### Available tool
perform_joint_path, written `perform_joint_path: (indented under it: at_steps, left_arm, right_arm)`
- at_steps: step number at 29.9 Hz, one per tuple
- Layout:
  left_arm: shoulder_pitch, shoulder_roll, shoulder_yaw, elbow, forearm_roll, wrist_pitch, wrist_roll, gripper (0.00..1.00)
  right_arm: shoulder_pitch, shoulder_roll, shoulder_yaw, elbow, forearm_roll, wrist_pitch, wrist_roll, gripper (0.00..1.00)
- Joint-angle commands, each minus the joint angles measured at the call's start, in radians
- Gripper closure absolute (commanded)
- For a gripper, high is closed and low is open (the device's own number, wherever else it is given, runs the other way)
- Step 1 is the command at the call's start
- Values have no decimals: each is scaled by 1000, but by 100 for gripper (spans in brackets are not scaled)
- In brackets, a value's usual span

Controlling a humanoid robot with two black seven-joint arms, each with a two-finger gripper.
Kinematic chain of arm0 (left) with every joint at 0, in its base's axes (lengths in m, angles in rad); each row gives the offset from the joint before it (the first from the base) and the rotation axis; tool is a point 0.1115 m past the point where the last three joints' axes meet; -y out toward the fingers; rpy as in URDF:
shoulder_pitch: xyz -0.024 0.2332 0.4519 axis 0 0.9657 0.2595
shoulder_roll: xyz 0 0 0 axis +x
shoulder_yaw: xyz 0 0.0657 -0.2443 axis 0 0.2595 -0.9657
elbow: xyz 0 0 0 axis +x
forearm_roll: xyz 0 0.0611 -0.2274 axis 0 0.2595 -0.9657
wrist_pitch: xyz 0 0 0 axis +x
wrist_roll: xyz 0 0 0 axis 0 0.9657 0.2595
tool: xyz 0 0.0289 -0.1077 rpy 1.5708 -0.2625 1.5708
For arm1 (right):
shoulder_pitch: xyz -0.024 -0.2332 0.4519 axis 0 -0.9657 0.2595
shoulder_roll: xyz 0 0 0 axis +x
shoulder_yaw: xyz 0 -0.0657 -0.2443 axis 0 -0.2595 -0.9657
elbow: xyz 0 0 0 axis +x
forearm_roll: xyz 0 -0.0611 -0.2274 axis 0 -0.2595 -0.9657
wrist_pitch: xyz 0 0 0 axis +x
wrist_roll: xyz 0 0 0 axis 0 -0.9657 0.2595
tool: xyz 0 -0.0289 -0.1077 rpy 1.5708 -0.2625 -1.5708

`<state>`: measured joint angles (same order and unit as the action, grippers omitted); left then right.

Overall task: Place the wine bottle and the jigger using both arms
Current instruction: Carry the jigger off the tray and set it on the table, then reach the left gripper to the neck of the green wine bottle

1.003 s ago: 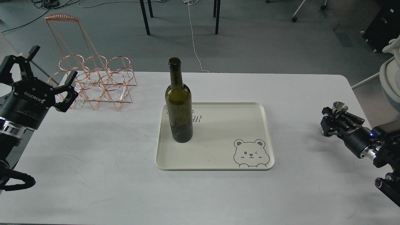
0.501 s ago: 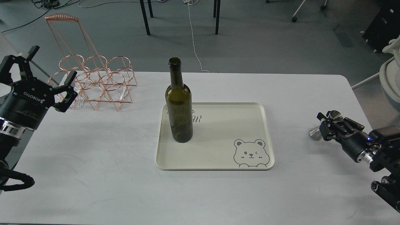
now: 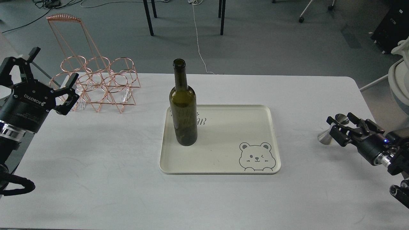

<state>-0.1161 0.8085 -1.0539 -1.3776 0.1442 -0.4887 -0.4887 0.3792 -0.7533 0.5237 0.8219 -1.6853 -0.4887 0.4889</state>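
A dark green wine bottle (image 3: 183, 111) stands upright on the left part of a cream tray (image 3: 223, 156) with a bear drawing. A small steel jigger (image 3: 325, 137) is at the table's right side, upright, with its base at the table surface. My right gripper (image 3: 339, 124) comes in from the right, and its fingers open around the jigger's waist. My left gripper (image 3: 53, 65) is open and empty at the far left, above the table's edge, next to a copper wire rack.
The copper wire bottle rack (image 3: 99, 84) with several rings and a tall handle stands at the table's back left. The white table (image 3: 96, 159) ends close to both arms. Chair legs and cables lie on the floor behind.
My right gripper has come down with the jigger from a raised hold to the table surface and drawn slightly right. The left arm, bottle and tray have not moved.
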Motion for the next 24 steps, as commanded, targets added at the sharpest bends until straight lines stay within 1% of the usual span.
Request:
perform_joint_path:
  at_steps: [1,5,9,12,15,17,21,22,24]
  left_arm:
    - [0,0,0,0,0,0,0,1]
    - [0,15,0,0,0,0,0,1]
    - [0,34,-3,0,0,0,0,1]
    - [0,72,-3,-24,15,0,0,1]
    - [-8,112,-6,-72,127,0,0,1]
    - [-13,130,-17,-101,228,0,0,1]
    - [-36,138,-80,-170,516,0,0,1]
    - [-43,133,-99,-188,597,0,0,1]
    - [-62,120,-126,-221,737,0,0,1]
  right_arm:
    - [-58,-104,-13,106,1,0,0,5]
    - [-144,-213,-13,248,51,0,0,5]
    - [-189,-273,-7,417,231,0,0,5]
    - [-190,-333,-4,555,433,0,0,5]
    - [-174,-353,15,669,674,0,0,4]
    - [-143,-353,44,710,821,0,0,4]
    - [-66,-342,104,724,1111,0,0,4]
    - [-46,-339,119,720,1200,48,0,4]
    - [-13,-339,136,709,1376,177,0,3]
